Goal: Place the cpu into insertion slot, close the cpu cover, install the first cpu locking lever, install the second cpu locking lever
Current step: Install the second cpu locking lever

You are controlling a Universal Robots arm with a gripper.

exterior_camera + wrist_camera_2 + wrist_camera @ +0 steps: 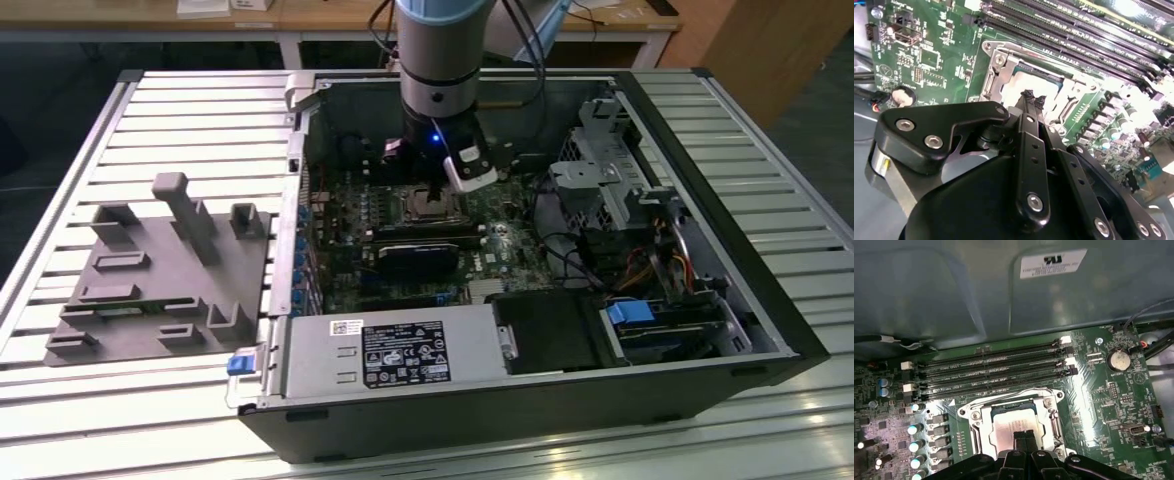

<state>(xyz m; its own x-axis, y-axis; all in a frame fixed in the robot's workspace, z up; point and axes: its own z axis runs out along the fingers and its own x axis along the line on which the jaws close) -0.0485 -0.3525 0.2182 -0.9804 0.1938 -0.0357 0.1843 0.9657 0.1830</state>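
First wrist view | fingers (1023,439) pressed together over cpu (1013,421) seated in insertion slot (977,421) | cover step done, cpu cover closed.

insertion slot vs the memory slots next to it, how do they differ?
Shape: the square, silvery-rimmed insertion slot is about as wide as it is long; the long black memory slots are narrow parallel strips.
Material: the socket is framed in bright metal; the memory slots are dark, with white end latches.
Position: the claw hovers over the socket, not the memory slots.
Both sit on the dark green motherboard.
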